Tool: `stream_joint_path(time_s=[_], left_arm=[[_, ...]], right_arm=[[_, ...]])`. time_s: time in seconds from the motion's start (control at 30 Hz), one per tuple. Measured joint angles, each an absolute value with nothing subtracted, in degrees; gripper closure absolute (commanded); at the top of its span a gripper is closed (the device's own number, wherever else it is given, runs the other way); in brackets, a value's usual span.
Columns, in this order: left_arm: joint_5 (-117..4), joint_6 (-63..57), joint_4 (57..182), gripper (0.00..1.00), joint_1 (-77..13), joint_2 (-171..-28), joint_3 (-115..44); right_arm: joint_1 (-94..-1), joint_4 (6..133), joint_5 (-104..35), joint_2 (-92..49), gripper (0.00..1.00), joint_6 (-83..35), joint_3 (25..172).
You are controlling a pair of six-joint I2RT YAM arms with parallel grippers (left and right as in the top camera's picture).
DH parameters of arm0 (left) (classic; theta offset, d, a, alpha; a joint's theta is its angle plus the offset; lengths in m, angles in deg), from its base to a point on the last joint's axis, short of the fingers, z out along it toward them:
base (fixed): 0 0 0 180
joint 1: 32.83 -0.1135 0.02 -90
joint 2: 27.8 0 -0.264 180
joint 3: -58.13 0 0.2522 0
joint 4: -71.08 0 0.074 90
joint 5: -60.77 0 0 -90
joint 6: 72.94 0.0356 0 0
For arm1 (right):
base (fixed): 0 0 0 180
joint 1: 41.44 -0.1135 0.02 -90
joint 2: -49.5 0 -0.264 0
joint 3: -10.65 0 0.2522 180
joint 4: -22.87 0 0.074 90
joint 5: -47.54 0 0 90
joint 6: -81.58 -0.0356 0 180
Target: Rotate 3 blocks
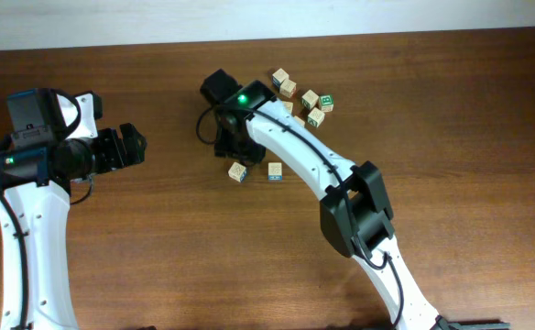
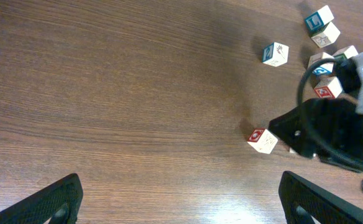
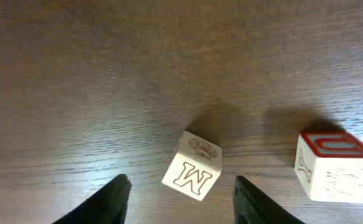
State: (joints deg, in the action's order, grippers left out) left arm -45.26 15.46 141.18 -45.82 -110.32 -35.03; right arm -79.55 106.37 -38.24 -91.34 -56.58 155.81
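Note:
A tan block printed with an M and a shell sits on the table, just ahead of my right gripper. The jaws are open, with a gap on either side of it. In the overhead view this block is visible beside the right gripper. The red-sided block stands just to the right. The blue-sided block lies a little further along. My left gripper hangs wide open and empty over bare wood at the left.
Several more cubes cluster behind the right wrist, among them a green-faced cube and teal-faced ones. The right arm crosses the table diagonally from the front right. The table's far edge runs along the top.

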Motion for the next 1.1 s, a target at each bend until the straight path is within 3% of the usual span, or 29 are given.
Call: stream_joint_path(time_s=[0.23, 0.47, 0.67, 0.9, 1.1], left_arm=[[-45.3, 15.5, 141.2, 0.01, -45.8, -110.3, -35.0], [-45.3, 15.5, 141.2, 0.01, -45.8, -110.3, -35.0], [-45.3, 15.5, 141.2, 0.01, -45.8, -110.3, -35.0], [-45.3, 15.5, 141.2, 0.01, -45.8, -110.3, -35.0], [-45.3, 15.5, 141.2, 0.01, -45.8, -110.3, -35.0]], right_arm=[[-80.2, 105.3, -39.5, -92.8, 0.41, -59.8, 152.2], [-80.2, 105.7, -39.7, -93.5, 0.56, -60.3, 151.9], [-80.2, 108.4, -39.7, -93.5, 0.57, -56.2, 151.9], [-79.8, 110.3, -39.6, -93.5, 0.73, -48.7, 151.9], [-77.7, 110.5, -39.2, -93.5, 0.76, -45.1, 151.9]])
